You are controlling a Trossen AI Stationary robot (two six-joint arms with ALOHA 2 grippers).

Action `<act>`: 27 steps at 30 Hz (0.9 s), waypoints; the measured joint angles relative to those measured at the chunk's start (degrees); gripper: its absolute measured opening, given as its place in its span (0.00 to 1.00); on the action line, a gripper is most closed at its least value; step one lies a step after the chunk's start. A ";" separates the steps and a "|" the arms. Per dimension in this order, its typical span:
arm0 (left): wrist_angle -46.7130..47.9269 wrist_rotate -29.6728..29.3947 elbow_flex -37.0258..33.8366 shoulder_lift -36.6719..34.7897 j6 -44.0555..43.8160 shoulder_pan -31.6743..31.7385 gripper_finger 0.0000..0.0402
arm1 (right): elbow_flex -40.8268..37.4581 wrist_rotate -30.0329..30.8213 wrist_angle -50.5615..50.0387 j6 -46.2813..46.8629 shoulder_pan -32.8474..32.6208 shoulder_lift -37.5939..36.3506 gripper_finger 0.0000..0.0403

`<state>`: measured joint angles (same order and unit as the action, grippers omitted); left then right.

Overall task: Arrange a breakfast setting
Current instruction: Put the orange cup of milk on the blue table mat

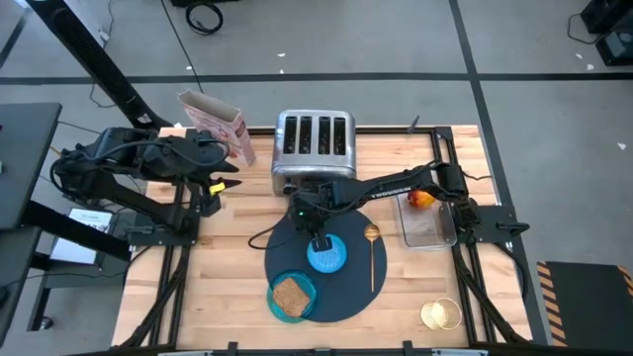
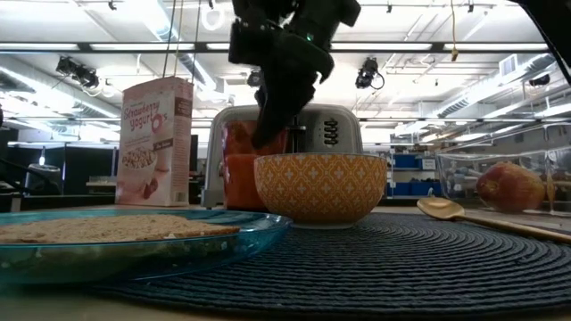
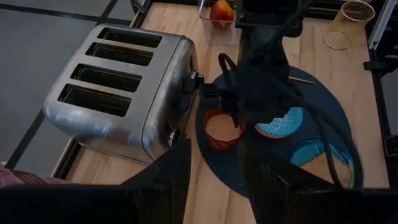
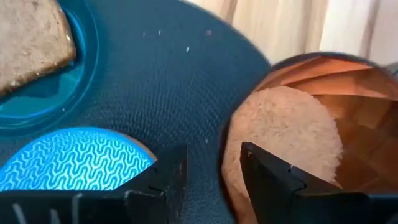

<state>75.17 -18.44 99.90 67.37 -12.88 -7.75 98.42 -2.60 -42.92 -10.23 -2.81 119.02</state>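
Note:
A round dark navy mat [image 1: 348,287] lies at the table's near middle. On it rest a bright-blue bowl [image 1: 327,255], a teal plate [image 1: 293,297] bearing a toast slice [image 1: 289,294], and a gold spoon [image 1: 372,252]. A copper cup [image 3: 221,129] stands upright on the mat's far edge, in front of the toaster. My right gripper [image 4: 214,155] comes down on it, open, one finger inside the cup and one outside. A red-orange fruit [image 1: 421,198] lies in a clear tray. My left gripper [image 3: 214,168] hangs open over the table's left. My right gripper straddles the copper cup's wall [image 4: 226,146] from above, slanting down. One finger [image 4: 267,171] is inside the cup and the other [image 4: 168,171] outside. A gap shows between the outer finger and the wall. Whether the inner finger touches it, I cannot tell.
A chrome four-slot toaster [image 1: 315,144] stands just behind the cup. A pink cereal box [image 1: 216,123] is at the far left. The clear tray [image 1: 430,225] sits at the right, and a gold wire cup [image 1: 440,314] near the right front corner.

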 joint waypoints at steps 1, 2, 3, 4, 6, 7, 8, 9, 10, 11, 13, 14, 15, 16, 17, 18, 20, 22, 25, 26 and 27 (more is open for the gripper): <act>-0.01 0.00 0.00 0.00 0.00 0.00 0.35 | -0.37 0.00 0.12 0.01 0.00 0.00 0.37; -0.01 0.00 0.00 0.00 0.00 0.00 0.35 | -0.58 0.07 0.20 0.07 0.00 0.00 0.36; 0.00 0.00 0.00 0.00 0.00 0.01 0.35 | -0.63 0.31 -0.02 0.23 0.02 0.00 0.35; 0.01 0.00 0.00 0.00 0.00 0.00 0.35 | -0.63 0.46 -0.08 0.54 -0.05 0.00 0.34; 0.01 0.00 0.00 0.00 0.00 0.00 0.35 | -0.30 0.45 -0.13 1.29 -0.17 0.00 0.31; -0.01 0.00 0.00 0.00 0.00 0.00 0.35 | -0.11 0.45 -0.09 1.48 -0.22 0.00 0.30; -0.01 0.00 0.00 0.00 -0.01 0.00 0.35 | -0.05 0.45 0.33 1.51 -0.22 -0.02 0.28; -0.04 0.00 0.00 0.00 -0.02 0.00 0.35 | 0.00 0.45 0.60 1.51 -0.22 -0.02 0.27; -0.05 0.00 0.00 0.00 -0.02 0.01 0.35 | 0.01 0.45 0.55 1.60 -0.20 -0.02 0.25; -0.04 0.00 0.00 0.00 -0.02 0.00 0.35 | 0.01 0.47 0.51 1.70 -0.18 -0.02 0.24; -0.04 0.00 0.00 0.00 -0.16 0.00 0.35 | 0.01 0.46 0.46 1.69 -0.19 -0.02 0.21; -0.06 0.00 0.00 0.00 -0.29 0.00 0.35 | 0.01 0.40 0.45 1.71 -0.20 -0.02 0.20; -0.06 0.00 0.00 0.00 -0.40 0.00 0.35 | 0.01 0.26 0.46 1.71 -0.20 -0.02 0.19; -0.06 0.00 0.00 0.00 -0.50 0.01 0.35 | 0.01 0.18 0.47 1.71 -0.20 -0.02 0.17; -0.07 0.00 0.00 0.00 -0.79 0.00 0.35 | 0.01 0.17 0.47 1.69 -0.21 -0.02 0.16; -0.09 0.00 0.00 0.00 -1.13 0.00 0.35 | 0.01 0.17 0.43 1.70 -0.20 -0.10 0.14; -0.15 0.00 0.00 0.00 -1.39 0.01 0.35 | 0.01 0.08 0.09 1.69 -0.22 -0.47 0.10; -0.17 0.00 0.00 0.02 -1.51 0.00 0.35 | -0.01 0.00 -0.34 1.69 -0.22 -1.03 0.07; -0.50 0.00 0.00 0.02 -1.50 0.00 0.35 | -0.01 -0.20 -0.55 1.67 -0.22 -1.14 0.03; -0.74 0.00 0.00 0.02 -1.51 0.00 0.35 | -0.01 -0.20 -0.85 1.71 -0.22 -1.14 0.03; -0.91 0.00 0.00 0.02 -1.51 0.00 0.35 | -0.01 -0.18 -1.33 1.97 -0.22 -1.14 0.03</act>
<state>74.26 -18.44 99.90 67.40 -14.39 -7.75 98.41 -2.78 -44.26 -8.26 -3.03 117.88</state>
